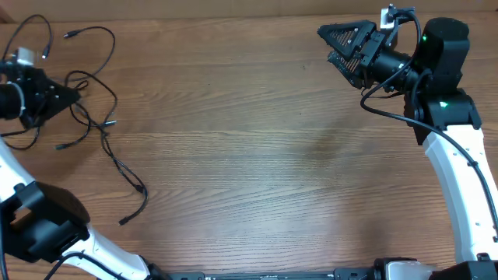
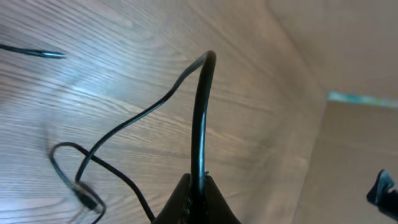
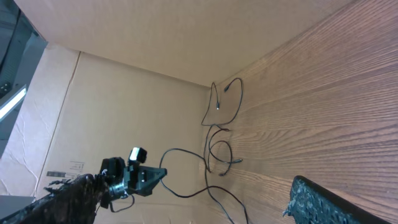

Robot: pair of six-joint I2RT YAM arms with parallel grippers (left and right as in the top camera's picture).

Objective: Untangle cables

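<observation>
Left gripper: jaws pinched tight on one strand of the cables. Strand rising straight from the fingertips, bending over at the top, then dropping away left onto the table. Lower left in the wrist view: a small flat loop ending in a plug.

From overhead: same gripper at the table's far left, tip pointing right into the cables. Thin black strands loose around it, with loops above and behind, plug tips scattered, and one long tail trailing toward the near edge. Several crossings just right of the tip. Strand count unclear, perhaps three or four.

Right gripper: jaws spread wide, holding nothing. Hovering over the far right corner, well apart from the cables.

Cardboard wall along the table's far side.
</observation>
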